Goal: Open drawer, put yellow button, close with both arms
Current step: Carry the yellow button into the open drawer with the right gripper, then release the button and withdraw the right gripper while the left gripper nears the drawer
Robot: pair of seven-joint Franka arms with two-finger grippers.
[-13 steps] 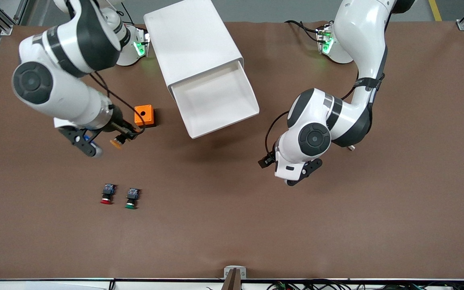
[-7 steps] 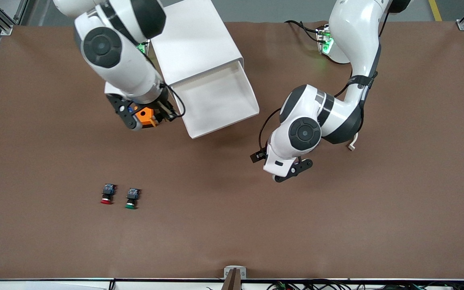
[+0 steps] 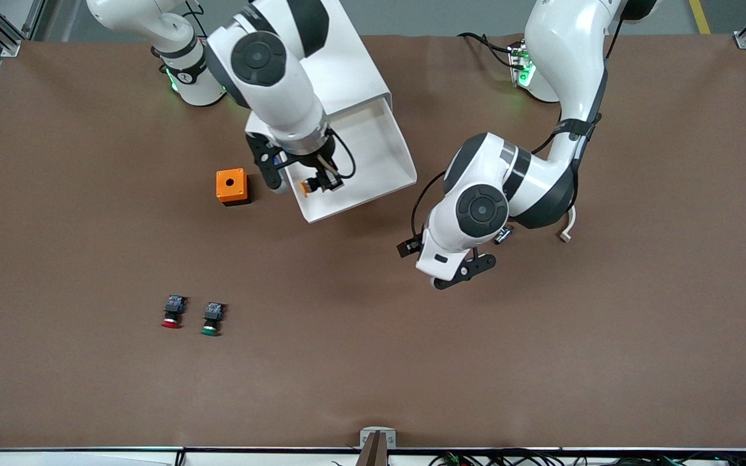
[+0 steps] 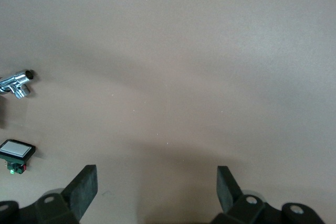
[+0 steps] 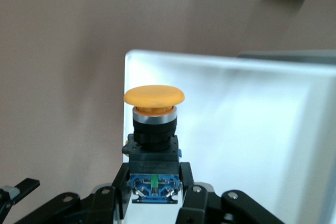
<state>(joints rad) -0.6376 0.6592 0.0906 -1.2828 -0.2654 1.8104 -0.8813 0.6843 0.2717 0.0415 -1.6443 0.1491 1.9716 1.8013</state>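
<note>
Yellow button (image 5: pixel 153 109) gripped by its blue rear block in the closed right claw (image 3: pixel 315 184), poised cap-outward over the corner of the pulled-out drawer (image 3: pixel 373 169) nearest the orange box (image 3: pixel 231 186). Held there, apparently, for release onto the drawer's bare white floor, with the cap kept free of the fingers (image 5: pixel 191 196) and the grip taken low on the body. Left claw (image 3: pixel 457 274) hanging wide open and empty over bare tabletop (image 3: pixel 541 362), nearer the front camera than the drawer, seemingly waiting there for the two-armed push to shut it. Red-capped button (image 3: pixel 171 312) and green-capped button (image 3: pixel 212 318) lying side by side on the tabletop, well apart from the drawer and nearer the front camera, untouched. Small metal fitting (image 4: pixel 17 83) and flat white-faced part (image 4: pixel 17 150) visible on the tabletop from the left wrist. No readable brand or lettering anywhere; faint embossed marks on the button's black body too small to make out.
</note>
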